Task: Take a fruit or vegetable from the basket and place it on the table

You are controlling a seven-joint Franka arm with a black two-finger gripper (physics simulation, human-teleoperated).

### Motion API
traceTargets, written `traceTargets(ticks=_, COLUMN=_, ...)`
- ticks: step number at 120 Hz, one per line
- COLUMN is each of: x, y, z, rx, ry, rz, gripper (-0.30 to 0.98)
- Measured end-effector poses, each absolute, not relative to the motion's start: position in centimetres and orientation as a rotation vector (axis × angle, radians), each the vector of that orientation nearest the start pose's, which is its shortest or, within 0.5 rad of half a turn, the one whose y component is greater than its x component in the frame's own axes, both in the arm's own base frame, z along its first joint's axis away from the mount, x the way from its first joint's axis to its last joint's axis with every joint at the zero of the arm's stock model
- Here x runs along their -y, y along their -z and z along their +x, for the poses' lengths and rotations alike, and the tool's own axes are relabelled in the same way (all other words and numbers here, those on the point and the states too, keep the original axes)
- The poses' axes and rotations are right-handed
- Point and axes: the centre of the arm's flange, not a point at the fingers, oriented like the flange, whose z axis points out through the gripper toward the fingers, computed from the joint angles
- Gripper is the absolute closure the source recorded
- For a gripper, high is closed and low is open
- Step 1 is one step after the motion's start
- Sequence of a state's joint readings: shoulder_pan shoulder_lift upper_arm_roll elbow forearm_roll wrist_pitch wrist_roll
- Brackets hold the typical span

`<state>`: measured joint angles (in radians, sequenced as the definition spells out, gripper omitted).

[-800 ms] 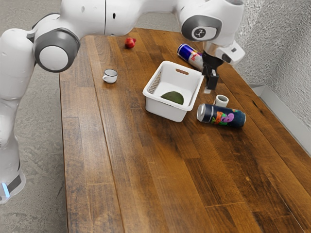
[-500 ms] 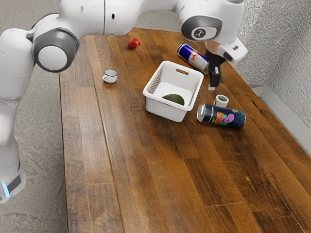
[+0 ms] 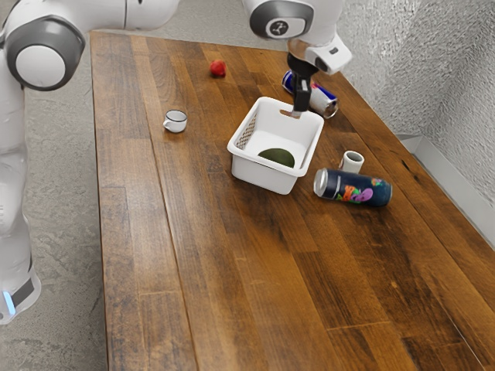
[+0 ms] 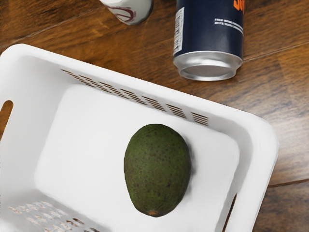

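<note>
Wood-plank tabletop (image 3: 224,263) supports the work area; a rough grey wall (image 3: 456,100) stands beyond it. Clock positions refer to the exterior view, centred on the white basket (image 3: 264,174), with 12 toward that view's top.

Object: the avocado (image 4: 157,169) lies on the basket floor, offset toward 6 o'clock, near the end wall but apart from it. Its long axis runs roughly across the basket's width.

Tool: the gripper (image 3: 297,114) is at 1 o'clock, by the far rim and apart from the avocado. Whether its claw is apart or together cannot be told from these pictures.

Current step (judged): approach for the grasp.
1. Shift toward 6 o'clock above rim height until centred over the avocado.
2. Align the claw to close across the avocado's narrower width, confirm that it is spread, then descend vertically.
3. Maintain clearance from the 6 o'clock end wall; contact there could push the basket or stop the descent.
4. Close at or slightly below the widest level. A high grip on the smooth, rounded skin may slip.
5. Lift straight up past the rim before moving sideways.

Placement: lower onto the tabletop at 7 o'clock, away from the dark-blue can (image 3: 354,188) at 4 o'clock, and release gently; the avocado may roll.
</note>
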<state>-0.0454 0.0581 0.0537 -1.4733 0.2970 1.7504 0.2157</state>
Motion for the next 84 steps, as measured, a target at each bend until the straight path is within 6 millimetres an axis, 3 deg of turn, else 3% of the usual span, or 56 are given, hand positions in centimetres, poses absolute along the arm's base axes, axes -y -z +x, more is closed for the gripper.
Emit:
traceTargets(ticks=17, x=-2.0, y=-65.2, z=58.7, rx=-0.351, ry=0.242, rz=-2.809, gripper=0.0)
traceTargets(ticks=26, x=-1.7, y=-61.6, z=55.2, rx=-0.384, ry=0.165, rz=-2.859, gripper=0.0)
traceTargets(ticks=37, x=-4.9, y=-59.0, z=52.6, rx=-0.318, ry=0.144, rz=-2.878, gripper=0.0)
traceTargets(ticks=41, x=-5.4, y=-58.8, z=52.4, rx=-0.307, ry=0.155, rz=-2.87, gripper=0.0)
traceTargets(ticks=57, x=-4.5, y=-58.4, z=52.5, rx=-0.324, ry=0.197, rz=-2.839, gripper=0.0)
traceTargets(ticks=73, x=-8.2, y=-58.2, z=51.9, rx=-0.22, ry=0.199, rz=-2.819, gripper=0.0)
traceTargets(ticks=84, x=-9.2, y=-58.6, z=51.7, rx=-0.181, ry=0.201, rz=-2.789, gripper=0.0)
